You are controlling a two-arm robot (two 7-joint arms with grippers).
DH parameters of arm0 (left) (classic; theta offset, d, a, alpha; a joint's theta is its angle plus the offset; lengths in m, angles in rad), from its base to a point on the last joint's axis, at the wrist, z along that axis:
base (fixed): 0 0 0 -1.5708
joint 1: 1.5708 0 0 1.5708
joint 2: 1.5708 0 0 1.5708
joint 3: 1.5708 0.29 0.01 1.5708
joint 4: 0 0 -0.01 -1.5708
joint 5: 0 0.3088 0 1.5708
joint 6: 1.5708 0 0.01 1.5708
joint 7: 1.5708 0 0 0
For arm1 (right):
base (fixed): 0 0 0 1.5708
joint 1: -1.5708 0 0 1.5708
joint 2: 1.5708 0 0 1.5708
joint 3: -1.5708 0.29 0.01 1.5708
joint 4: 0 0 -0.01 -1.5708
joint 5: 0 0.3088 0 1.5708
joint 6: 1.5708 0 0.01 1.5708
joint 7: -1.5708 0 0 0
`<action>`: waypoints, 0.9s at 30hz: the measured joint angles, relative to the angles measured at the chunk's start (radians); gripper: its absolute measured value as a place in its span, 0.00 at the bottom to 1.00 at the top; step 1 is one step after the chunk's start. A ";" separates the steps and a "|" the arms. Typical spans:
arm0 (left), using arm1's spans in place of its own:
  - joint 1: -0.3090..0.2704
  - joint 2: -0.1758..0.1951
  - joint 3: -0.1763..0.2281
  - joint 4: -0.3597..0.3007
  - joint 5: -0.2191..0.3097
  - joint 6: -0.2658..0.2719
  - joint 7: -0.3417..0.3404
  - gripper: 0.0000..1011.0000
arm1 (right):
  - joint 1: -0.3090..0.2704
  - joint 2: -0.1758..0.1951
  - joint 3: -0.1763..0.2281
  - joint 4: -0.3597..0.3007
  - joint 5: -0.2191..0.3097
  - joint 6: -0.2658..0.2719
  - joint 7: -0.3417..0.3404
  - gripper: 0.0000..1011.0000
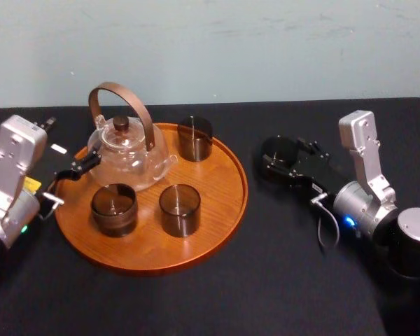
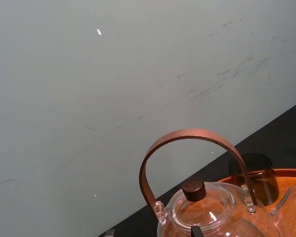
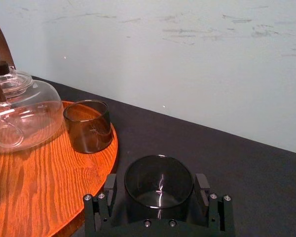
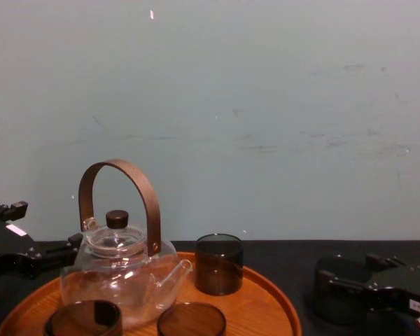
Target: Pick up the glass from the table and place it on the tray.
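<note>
Glass teapot (image 1: 129, 157), four smoky cups (image 1: 179, 208), pale wall (image 1: 266, 42)

A dark, smoky glass (image 1: 276, 154) stood upright on the matte black counter (image 1: 266, 280), toward its far edge and right of centre, between the spread fingers of the right tool (image 3: 156, 183). Near it on the left, not touching, the round orange-brown wooden tray (image 1: 220, 192) lay flat, with a low rim.

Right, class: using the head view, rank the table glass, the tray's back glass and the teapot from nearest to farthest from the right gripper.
1. The table glass: between the right gripper's fingers, right of the tray.
2. The back glass: at the tray's far rim.
3. The teapot: on the tray's left side, by the left gripper.
</note>
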 joint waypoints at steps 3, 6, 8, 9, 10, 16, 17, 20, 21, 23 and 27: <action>0.000 0.000 0.000 0.000 0.000 0.000 0.000 0.99 | 0.014 -0.006 -0.004 0.019 -0.001 -0.001 0.004 0.99; 0.000 0.000 0.000 0.000 0.000 0.000 0.000 0.99 | 0.028 -0.011 -0.008 0.038 -0.002 -0.001 0.008 0.99; 0.000 0.000 0.000 0.000 0.000 0.000 0.000 0.99 | 0.038 -0.015 -0.010 0.052 -0.004 -0.001 0.009 0.99; 0.000 0.000 0.000 0.000 0.000 0.000 0.000 0.99 | 0.041 -0.017 -0.011 0.058 -0.004 -0.001 0.009 0.99; 0.000 0.000 0.000 0.000 0.000 0.000 0.000 0.99 | 0.046 -0.019 -0.012 0.066 -0.006 -0.001 0.009 0.99; 0.000 0.000 0.000 0.000 0.000 0.000 0.000 0.99 | 0.058 -0.024 -0.015 0.085 -0.011 0.004 0.009 0.99; 0.000 0.000 0.000 0.000 0.000 0.000 0.000 0.99 | 0.060 -0.026 -0.016 0.090 -0.012 0.007 0.008 0.99; 0.000 0.000 0.000 0.000 0.000 0.000 0.000 0.99 | 0.063 -0.027 -0.017 0.094 -0.013 0.012 0.006 0.99; 0.000 0.000 0.000 0.000 0.000 0.000 0.000 0.99 | 0.063 -0.027 -0.017 0.094 -0.014 0.012 0.006 0.99; 0.000 0.000 0.000 0.000 0.000 0.000 0.000 0.99 | 0.063 -0.027 -0.017 0.094 -0.013 0.011 0.006 0.99; 0.000 0.000 0.000 0.000 0.000 0.000 0.000 0.99 | 0.063 -0.027 -0.017 0.093 -0.013 0.011 0.006 0.99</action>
